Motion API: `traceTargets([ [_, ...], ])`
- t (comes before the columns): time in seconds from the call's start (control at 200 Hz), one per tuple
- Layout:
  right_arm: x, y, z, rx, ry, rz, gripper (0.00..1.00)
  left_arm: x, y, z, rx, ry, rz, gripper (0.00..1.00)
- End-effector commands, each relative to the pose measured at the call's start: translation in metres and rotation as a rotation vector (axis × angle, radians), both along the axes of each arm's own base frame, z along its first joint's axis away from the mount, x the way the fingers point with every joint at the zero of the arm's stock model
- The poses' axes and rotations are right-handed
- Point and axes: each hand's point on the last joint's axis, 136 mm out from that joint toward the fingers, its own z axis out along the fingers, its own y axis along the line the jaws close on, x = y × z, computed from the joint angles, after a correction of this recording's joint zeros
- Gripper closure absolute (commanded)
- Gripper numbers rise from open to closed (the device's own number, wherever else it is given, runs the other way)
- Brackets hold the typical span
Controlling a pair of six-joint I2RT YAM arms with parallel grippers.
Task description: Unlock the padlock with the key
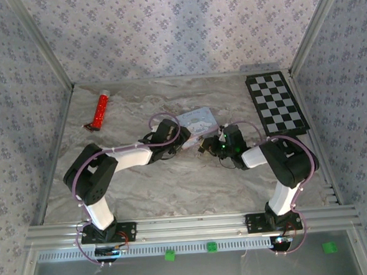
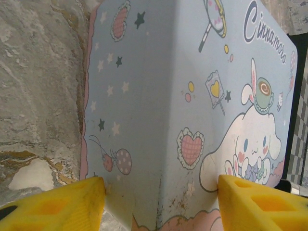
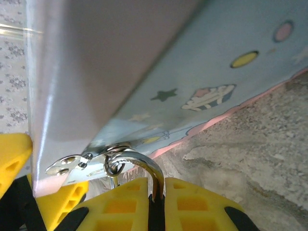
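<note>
The padlock's silver shackle [image 3: 147, 166] hooks through a small ring on the hasp of the pastel cartoon-print tin [image 2: 159, 96]. My right gripper [image 3: 156, 185] is shut on the padlock, whose dark body sits pinched between the yellow fingers [image 3: 192, 202]. From above, the right gripper [image 1: 210, 147] is at the tin's near edge. My left gripper [image 2: 161, 192] stands open, its fingers [image 2: 72, 202] wide apart on either side of the tin's near corner. I cannot tell whether they touch the tin. I cannot make out the key.
A red tube [image 1: 101, 110] lies at the back left of the marble table [image 1: 174, 188]. A checkerboard [image 1: 276, 104] lies at the back right. The tin [image 1: 198, 121] sits mid-table between both grippers. Patterned walls close in the left, right and back.
</note>
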Motion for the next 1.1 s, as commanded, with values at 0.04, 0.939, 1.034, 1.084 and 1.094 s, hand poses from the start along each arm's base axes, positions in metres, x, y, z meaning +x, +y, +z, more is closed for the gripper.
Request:
traceTargets([
  [0.04, 0.022, 0.001, 0.024, 0.103, -0.066, -0.086, 1.00, -0.023, 0.004, -0.035, 0.080, 0.116, -0.017, 0.38],
  [0.939, 0.022, -0.029, 0.030, 0.084, -0.065, -0.173, 1.00, -0.017, 0.022, -0.041, 0.113, 0.126, 0.018, 0.37],
  [1.034, 0.018, -0.034, 0.029, 0.049, -0.060, -0.159, 1.00, -0.013, 0.024, -0.040, 0.116, 0.119, 0.014, 0.37],
  [1.084, 0.014, -0.036, 0.029, 0.021, -0.058, -0.144, 1.00, -0.008, 0.023, -0.038, 0.118, 0.110, -0.002, 0.37],
  [1.094, 0.013, -0.037, 0.029, 0.016, -0.059, -0.142, 1.00, -0.007, 0.023, -0.037, 0.119, 0.110, -0.006, 0.37],
])
